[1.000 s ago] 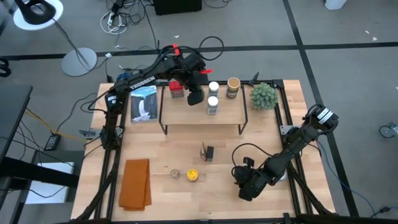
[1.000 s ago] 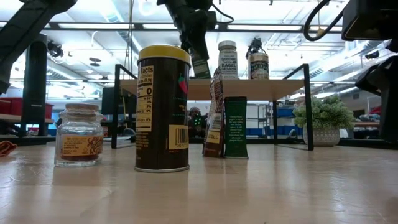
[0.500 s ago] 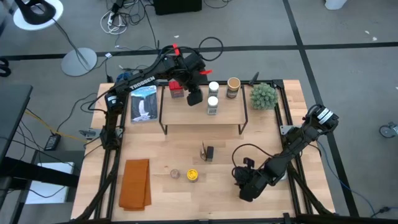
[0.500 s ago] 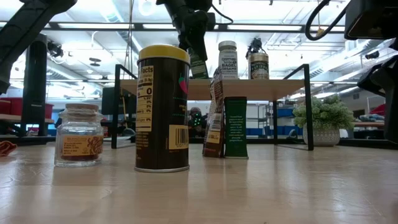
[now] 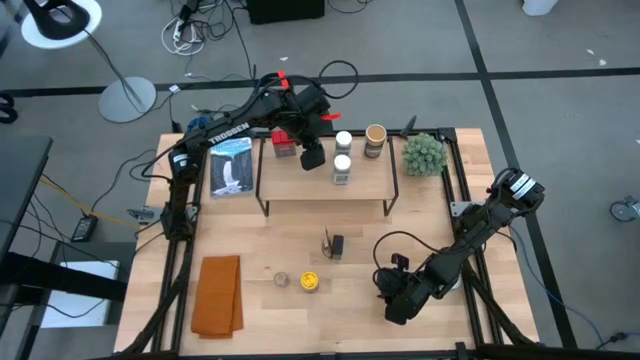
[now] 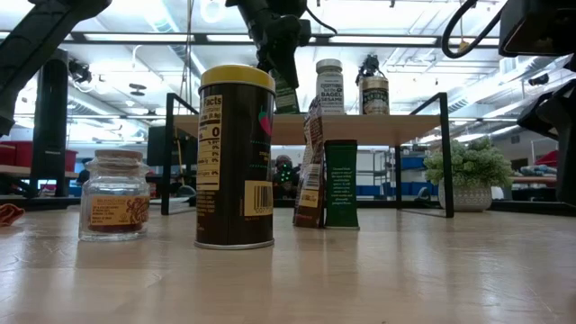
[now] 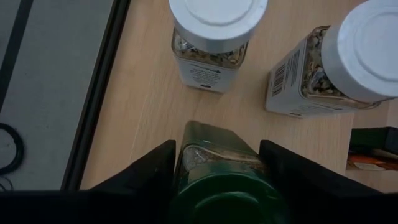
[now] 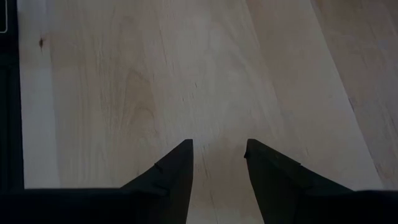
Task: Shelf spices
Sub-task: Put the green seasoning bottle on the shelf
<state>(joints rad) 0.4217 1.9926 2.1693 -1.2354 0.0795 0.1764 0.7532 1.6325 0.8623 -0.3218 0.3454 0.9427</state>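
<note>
The shelf (image 5: 362,187) stands at the table's far middle. Its board carries two white-lidded jars (image 5: 343,140) (image 5: 342,163), a tan-lidded jar (image 5: 375,135) and a red square tin (image 5: 283,141). My left gripper (image 5: 312,157) hangs over the board's left part, shut on a green-lidded jar (image 7: 221,180). On the table in front of the shelf stand a small dark box (image 5: 337,244), a yellow-lidded tin (image 5: 310,282) and a small glass jar (image 5: 282,279). My right gripper (image 5: 390,297) is open, low over bare tabletop at the near right. My left gripper pinches the green-lidded jar between its two fingers, on the jar's sides just under the lid (image 7: 186,155). The fingers come slanting down from above. The jar (image 6: 286,94) is close to upright, its bottom at the shelf board; whether it rests there I cannot tell.
A green spiky plant ball (image 5: 423,153) sits right of the shelf, a blue-and-white packet (image 5: 231,165) left of it. An orange cloth (image 5: 217,293) lies at the near left. The two white-lidded jars (image 7: 211,37) (image 7: 348,62) stand close to the right of the held jar.
</note>
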